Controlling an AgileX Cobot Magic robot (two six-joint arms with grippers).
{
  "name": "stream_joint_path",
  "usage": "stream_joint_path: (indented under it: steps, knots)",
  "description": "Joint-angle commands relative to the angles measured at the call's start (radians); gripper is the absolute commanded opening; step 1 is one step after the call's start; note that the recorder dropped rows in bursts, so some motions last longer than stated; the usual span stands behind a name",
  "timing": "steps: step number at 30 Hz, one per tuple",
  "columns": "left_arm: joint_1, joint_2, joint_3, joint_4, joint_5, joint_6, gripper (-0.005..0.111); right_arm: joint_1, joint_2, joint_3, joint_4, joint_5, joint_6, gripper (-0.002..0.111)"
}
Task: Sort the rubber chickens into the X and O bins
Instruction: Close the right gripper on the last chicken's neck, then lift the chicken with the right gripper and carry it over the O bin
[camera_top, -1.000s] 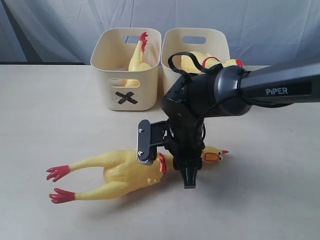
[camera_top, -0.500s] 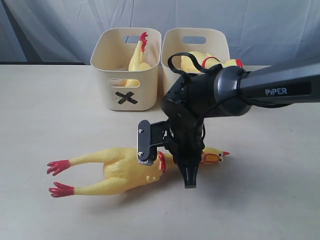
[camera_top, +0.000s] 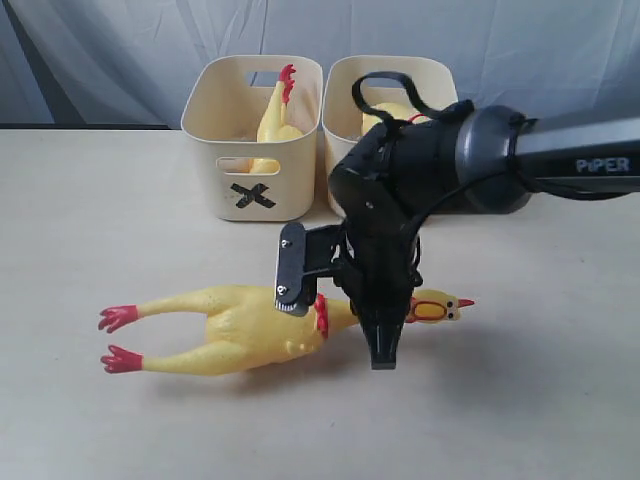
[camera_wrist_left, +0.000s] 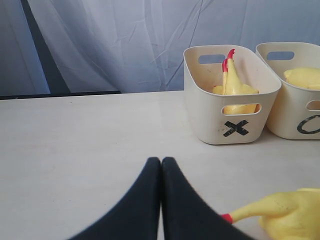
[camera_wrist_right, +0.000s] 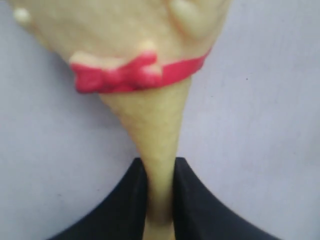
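Right jaws have closed, pinching the long chicken by its neck; left jaws pressed together.

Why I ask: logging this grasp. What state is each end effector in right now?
Left end effector: closed, holding nothing.
Right end effector: closed on the neck of the long rubber chicken.

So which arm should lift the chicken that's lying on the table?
The right arm. The right gripper is pinched on the neck of the chicken. The left gripper is shut, empty and not touching it.
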Motion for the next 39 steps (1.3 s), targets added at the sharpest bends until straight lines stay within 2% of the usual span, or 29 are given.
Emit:
stream_joint_path:
  steps: [1, 5, 10, 16, 24, 32, 35, 39]
  knots:
    - [0.000, -0.004, 0.005, 0.003, 0.001, 0.003, 0.000, -0.004, -0.092, 0.001, 0.117, 0.005, 0.002, -0.001]
    - [0.000, -0.004, 0.005, 0.003, 0.001, 0.003, 0.000, -0.004, -0.154, 0.001, 0.199, 0.003, 0.005, -0.001]
    - [0.000, -0.004, 0.005, 0.003, 0.001, 0.003, 0.000, -0.004, -0.218, -0.006, 0.210, -0.003, 0.104, -0.001]
    - [0.000, -0.004, 0.005, 0.003, 0.001, 0.003, 0.000, -0.004, -0.274, -0.084, 0.114, -0.003, 0.287, -0.001]
    - [0.000, -0.004, 0.005, 0.003, 0.001, 0.003, 0.000, -0.004, -0.293, -0.205, -0.187, 0.001, 0.572, -0.001]
    - [0.000, -0.004, 0.005, 0.003, 0.001, 0.003, 0.000, -0.004, -0.293, -0.256, -0.465, -0.001, 0.794, -0.001]
    - [0.000, -0.004, 0.005, 0.003, 0.001, 0.003, 0.000, -0.004, -0.285, -0.256, -0.721, 0.025, 0.961, -0.001]
    - [0.000, -0.004, 0.005, 0.001, 0.001, 0.003, 0.000, -0.016, -0.226, -0.256, -0.940, 0.128, 1.020, -0.001]
